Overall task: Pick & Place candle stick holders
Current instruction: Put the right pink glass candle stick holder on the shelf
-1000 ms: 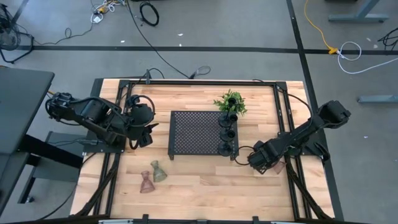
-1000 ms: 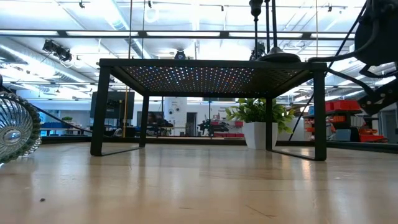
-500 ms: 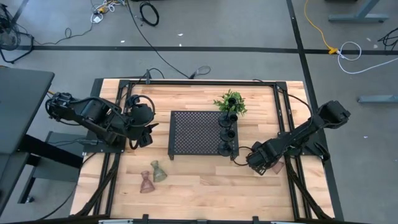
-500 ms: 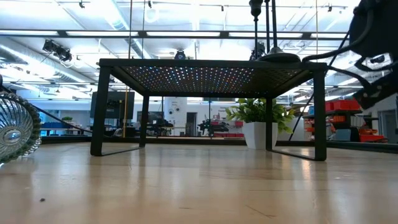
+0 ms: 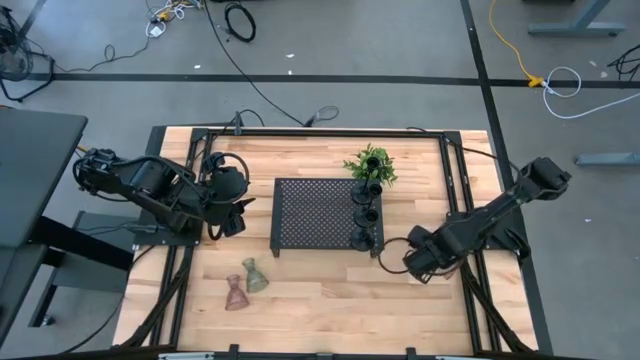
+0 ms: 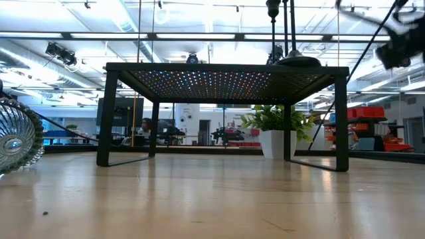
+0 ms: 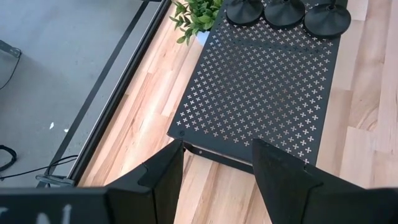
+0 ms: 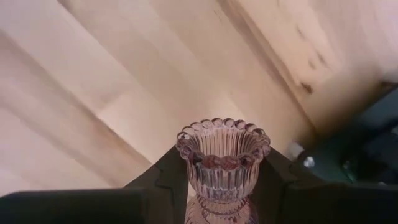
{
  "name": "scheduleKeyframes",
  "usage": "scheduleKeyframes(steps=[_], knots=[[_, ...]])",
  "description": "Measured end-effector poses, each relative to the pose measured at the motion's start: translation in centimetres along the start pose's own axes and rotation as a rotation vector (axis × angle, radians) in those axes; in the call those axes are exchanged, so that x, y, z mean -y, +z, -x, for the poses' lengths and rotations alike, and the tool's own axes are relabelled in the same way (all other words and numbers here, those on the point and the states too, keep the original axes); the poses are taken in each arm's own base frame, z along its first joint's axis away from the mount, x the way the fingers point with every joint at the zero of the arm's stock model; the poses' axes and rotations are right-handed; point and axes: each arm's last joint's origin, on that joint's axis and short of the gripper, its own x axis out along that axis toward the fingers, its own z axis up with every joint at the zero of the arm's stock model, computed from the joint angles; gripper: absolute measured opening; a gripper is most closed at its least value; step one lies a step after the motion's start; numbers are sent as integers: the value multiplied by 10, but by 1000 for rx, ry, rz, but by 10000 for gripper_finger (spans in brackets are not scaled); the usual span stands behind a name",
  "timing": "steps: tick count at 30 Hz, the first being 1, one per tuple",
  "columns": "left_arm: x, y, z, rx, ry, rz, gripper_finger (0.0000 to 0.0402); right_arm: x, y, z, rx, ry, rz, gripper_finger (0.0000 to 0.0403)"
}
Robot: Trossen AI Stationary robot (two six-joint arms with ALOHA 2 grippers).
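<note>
My right gripper [image 8: 221, 193] hangs over the table's near right part [image 5: 425, 257], shut on a pinkish ribbed glass candle stick holder [image 8: 222, 158]. In the low view the gripper [image 6: 398, 40] is a blur high at the right. Three black holders [image 5: 364, 213] stand by their round bases in a row on the right side of the black perforated tray [image 5: 315, 212]. A pinkish glass holder [image 5: 235, 292] and a greenish one [image 5: 254, 276] lie on the wood at the near left. My left gripper [image 7: 214, 177] waits open, raised to the left of the tray [image 5: 235, 205]. My right gripper pinches the glass holder's ribbed body below its beaded rim [image 8: 221, 186] between its two fingers [image 8: 166, 180], one on each side. The fingers come from above, pointing down. The flared rim [image 8: 222, 140] juts out past the fingertips, and the holder is clear of the wooden table.
A green leafy plant [image 5: 371, 165] in a white pot [image 6: 275, 143] stands at the tray's far right corner. The tray stands on legs [image 6: 105, 119] above the wood. A black frame rail [image 5: 462, 215] runs along the table's right side near my right gripper. Bare wood lies along the near edge.
My right gripper has risen from the table with the pinkish glass holder in its fingers, lifting it clear of the wood, and has shifted slightly toward the table's right edge. In the low view it has climbed toward the picture's top.
</note>
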Motion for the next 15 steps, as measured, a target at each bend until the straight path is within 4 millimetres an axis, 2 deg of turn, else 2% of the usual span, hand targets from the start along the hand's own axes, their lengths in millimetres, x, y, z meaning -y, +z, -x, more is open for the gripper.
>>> scheduleKeyframes(steps=[9, 15], knots=[[0, 0, 0, 0, 1, -1, 193, 3, -19, 44, 368, 159, -17, 118], [0, 0, 0, 2, 2, -1, 193, -7, -25, 76, 645, 284, 38, 118]])
